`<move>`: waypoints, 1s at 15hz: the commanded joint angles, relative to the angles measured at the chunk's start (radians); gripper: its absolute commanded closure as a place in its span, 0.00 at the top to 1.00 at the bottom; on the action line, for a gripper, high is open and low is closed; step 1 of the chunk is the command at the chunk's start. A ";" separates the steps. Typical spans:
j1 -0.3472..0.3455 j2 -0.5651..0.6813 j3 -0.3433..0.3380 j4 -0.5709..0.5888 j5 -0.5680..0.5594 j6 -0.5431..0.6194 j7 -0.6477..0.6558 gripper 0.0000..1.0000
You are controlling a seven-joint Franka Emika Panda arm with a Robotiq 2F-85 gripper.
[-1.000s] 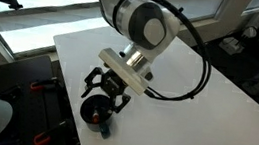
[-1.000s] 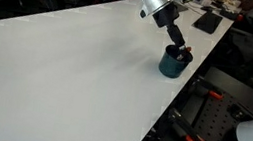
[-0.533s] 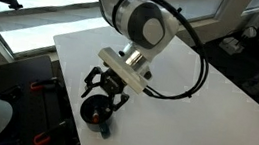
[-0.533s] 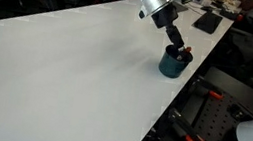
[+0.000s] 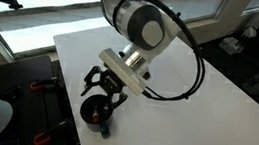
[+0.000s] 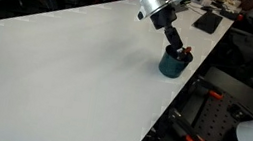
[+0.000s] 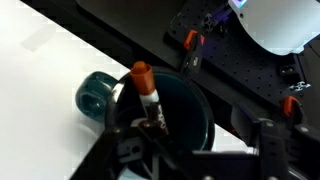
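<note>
Caught in both exterior views with the pincer set low over the mouth of a dark teal mug. Found that mug at the lower centre of the frame, right at the near edge of the white surface. Showed the same mug in the upper right of the frame from the opposite angle, again hard against the surface's edge. Reached down from the upper middle by way of the white-and-black arm, with a black cable looped to its right.

Looked straight into the mug from the wrist view, at centre frame, with its handle jutting to the left over the surface. Showed a marker with an orange cap leaning inside, cap up and tilted toward the upper left, lower end down in the mug. Showed the pincer's two black fingers spread apart along the bottom edge of the frame, one just left of the marker and one far to the right: parted, gripping nothing. Could not tell whether the left finger brushed the marker's barrel.

Took in, across the upper right of the wrist view, a black rack with orange-handled clamps and a rounded white housing beyond the surface's edge.
</note>
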 commanded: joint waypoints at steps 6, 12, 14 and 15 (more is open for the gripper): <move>-0.009 -0.075 -0.029 -0.024 -0.048 0.081 -0.006 1.00; -0.017 -0.043 -0.026 0.013 -0.031 0.054 -0.034 1.00; -0.017 -0.043 -0.026 0.010 -0.031 0.056 -0.034 1.00; -0.017 -0.043 -0.026 0.009 -0.031 0.057 -0.034 1.00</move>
